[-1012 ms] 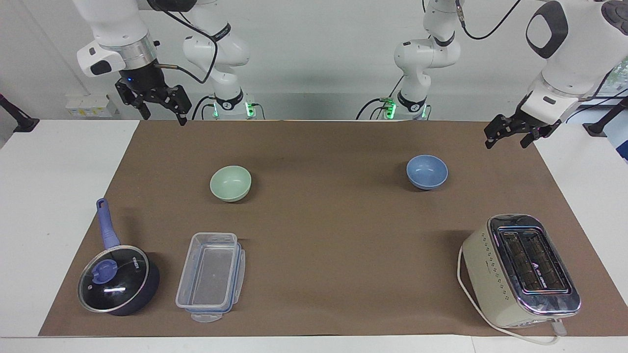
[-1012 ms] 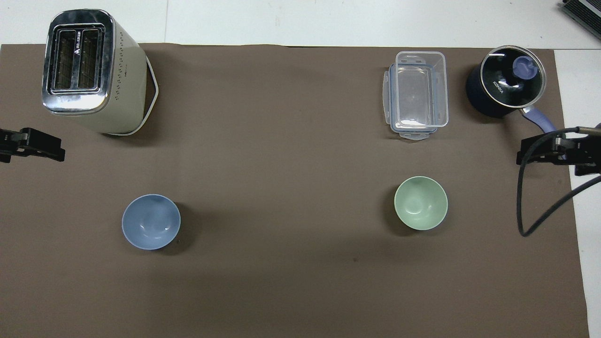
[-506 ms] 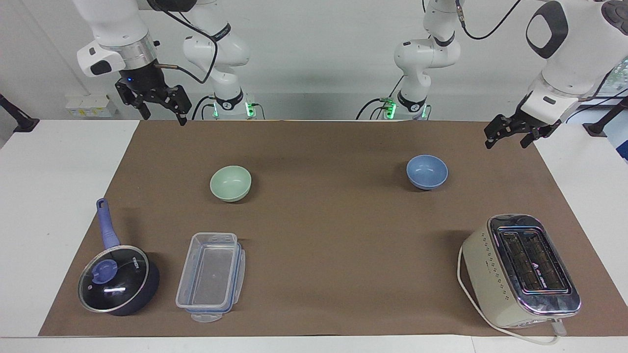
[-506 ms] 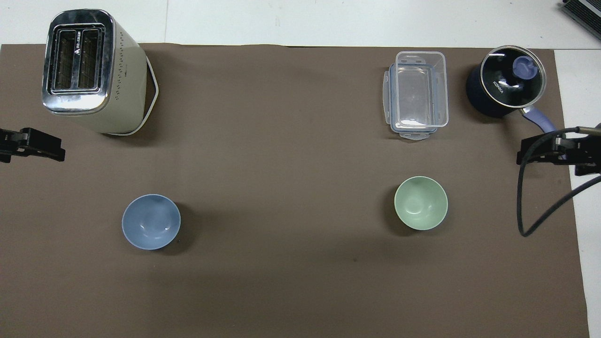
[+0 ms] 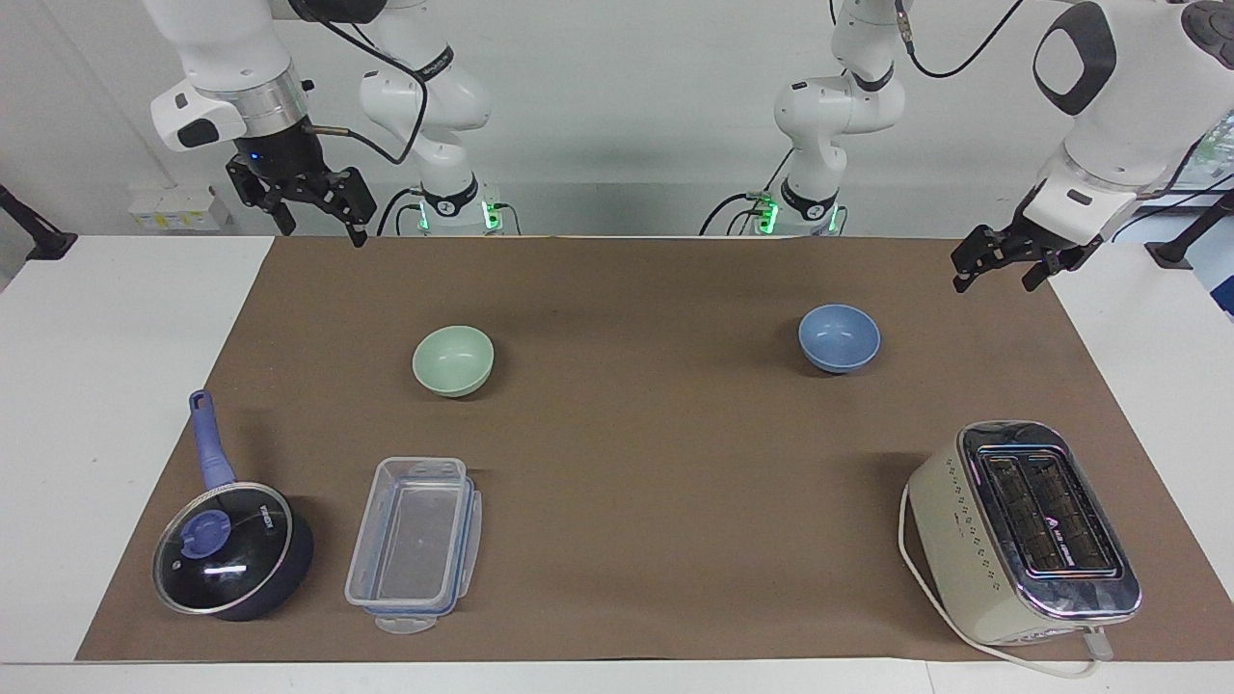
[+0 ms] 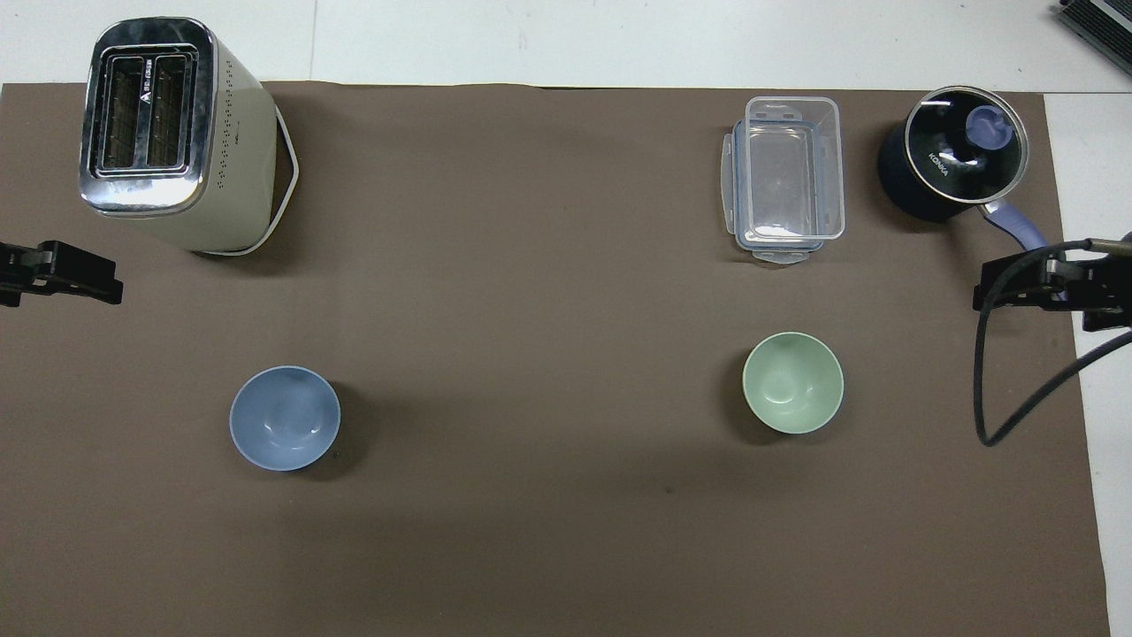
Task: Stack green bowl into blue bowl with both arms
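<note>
"KONKA" is read on the pan (image 6: 953, 152) lid at eight o'clock overhead. Both bowls sit apart, untouched. Left gripper (image 5: 998, 268) and right gripper (image 5: 313, 218) are held released, empty.

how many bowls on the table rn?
2. The glossy pale mint-green round bowl sits toward the right arm's end; the glossy periwinkle-blue round bowl sits toward the left arm's end. Both are empty, and none appear hidden.

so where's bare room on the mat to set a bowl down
Bare mat between the green bowl and blue bowl, running on between the clear container and toaster. Crowded where container and saucepan sit together.
</note>
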